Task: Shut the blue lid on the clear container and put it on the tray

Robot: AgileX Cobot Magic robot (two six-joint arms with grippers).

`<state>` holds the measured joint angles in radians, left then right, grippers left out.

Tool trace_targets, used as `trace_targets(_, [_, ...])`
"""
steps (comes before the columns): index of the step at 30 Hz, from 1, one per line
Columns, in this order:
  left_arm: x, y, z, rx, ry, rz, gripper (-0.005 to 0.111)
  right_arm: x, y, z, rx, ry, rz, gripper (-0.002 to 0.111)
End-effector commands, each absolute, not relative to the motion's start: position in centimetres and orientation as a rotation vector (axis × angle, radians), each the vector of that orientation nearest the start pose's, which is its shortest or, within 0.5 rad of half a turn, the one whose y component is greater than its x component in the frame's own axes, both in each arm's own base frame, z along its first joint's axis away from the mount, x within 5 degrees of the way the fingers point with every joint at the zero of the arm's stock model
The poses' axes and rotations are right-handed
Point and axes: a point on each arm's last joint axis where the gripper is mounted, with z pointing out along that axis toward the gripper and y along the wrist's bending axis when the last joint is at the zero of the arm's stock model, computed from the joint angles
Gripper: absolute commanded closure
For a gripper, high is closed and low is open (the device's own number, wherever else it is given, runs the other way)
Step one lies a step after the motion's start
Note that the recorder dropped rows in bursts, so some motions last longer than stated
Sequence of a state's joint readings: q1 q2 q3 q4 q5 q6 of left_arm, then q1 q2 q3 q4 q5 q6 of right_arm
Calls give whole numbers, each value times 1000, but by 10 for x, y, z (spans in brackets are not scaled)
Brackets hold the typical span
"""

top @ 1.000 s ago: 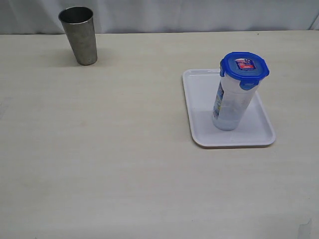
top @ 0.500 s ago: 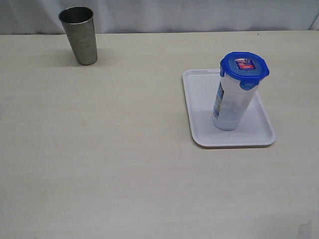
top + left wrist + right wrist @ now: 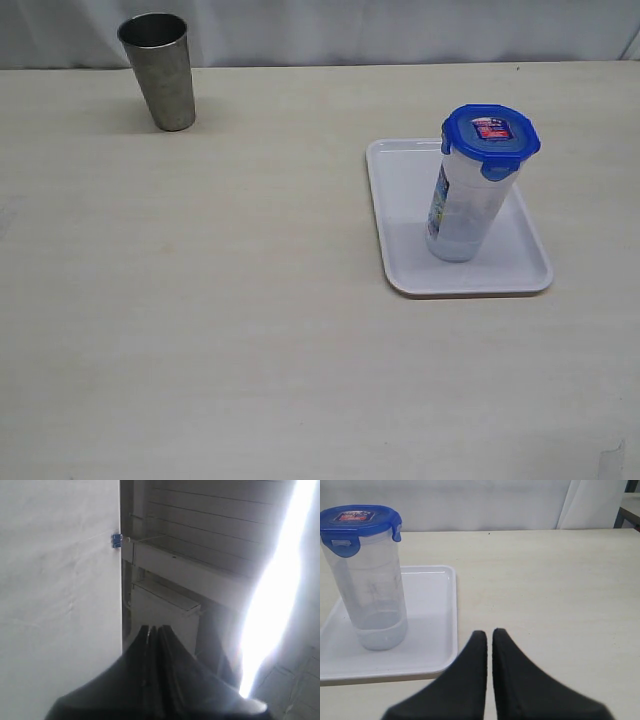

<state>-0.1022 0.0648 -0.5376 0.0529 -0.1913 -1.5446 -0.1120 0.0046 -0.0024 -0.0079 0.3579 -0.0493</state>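
The clear container (image 3: 462, 215) stands upright on the white tray (image 3: 400, 200), with the blue lid (image 3: 490, 132) seated on top of it, sticker face up. The right wrist view shows the same container (image 3: 372, 595), lid (image 3: 359, 518) and tray (image 3: 435, 625) from the side. My right gripper (image 3: 489, 632) is shut and empty, clear of the tray, over bare table. My left gripper (image 3: 155, 628) is shut, holds nothing and points away from the table at a wall and shelving. Neither gripper appears in the exterior view.
A grey metal cup (image 3: 160, 70) stands upright at the far left of the table. A white curtain (image 3: 592, 502) hangs behind the table's far edge. The cream tabletop (image 3: 200, 300) stretches wide to the left of the tray.
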Motion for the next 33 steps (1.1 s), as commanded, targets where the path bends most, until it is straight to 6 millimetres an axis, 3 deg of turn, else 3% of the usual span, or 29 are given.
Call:
trace_targets(1, [-26,1,392,-549,638,-1504,107,53,-6,182,50,1830,-129,104])
trace_targets(19, [-29,1,391,-500,592,-1501,107,53,-6,182,50,1830,-129,104])
trace_targets(24, [-17,-1,373,-460,555,-1514,107,53,-6,182,50,1830,-129,104])
trace_targets(33, [19,-3,312,-566,681,-1487,107,53,-6,182,50,1830,-129,104])
